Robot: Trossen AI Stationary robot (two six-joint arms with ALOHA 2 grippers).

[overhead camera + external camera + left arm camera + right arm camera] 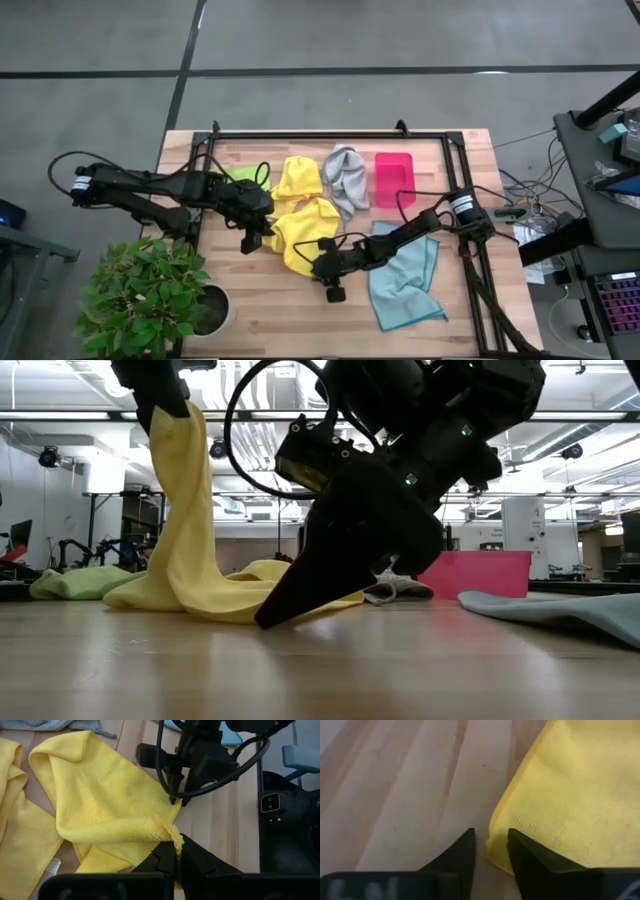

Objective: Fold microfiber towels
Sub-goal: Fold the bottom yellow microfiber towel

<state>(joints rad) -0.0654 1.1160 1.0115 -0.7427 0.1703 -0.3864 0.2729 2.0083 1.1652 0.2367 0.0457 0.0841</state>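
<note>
Yellow microfiber towel (305, 232) lies mid-counter, soft and limp. My left tool (175, 857) pinches one corner, lifted; my right tool (490, 851) stands slightly parted at the near edge, gripping nothing. I judge corners the best hold.

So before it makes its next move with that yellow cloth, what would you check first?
1. Left tool shut on the yellow towel, corner lifted: ok.
2. Right tool down at the towel's near edge on the table: ok.
3. Right tool actually has the edge between its fingers: ok; the fingers stand apart, the cloth edge between them, not clamped.
4. Towel lying flat enough to fold: not ok, it is bunched.
5. Second yellow towel, grey towel and blue towel apart from the held one: cannot tell; the yellow ones seem to touch.
</note>
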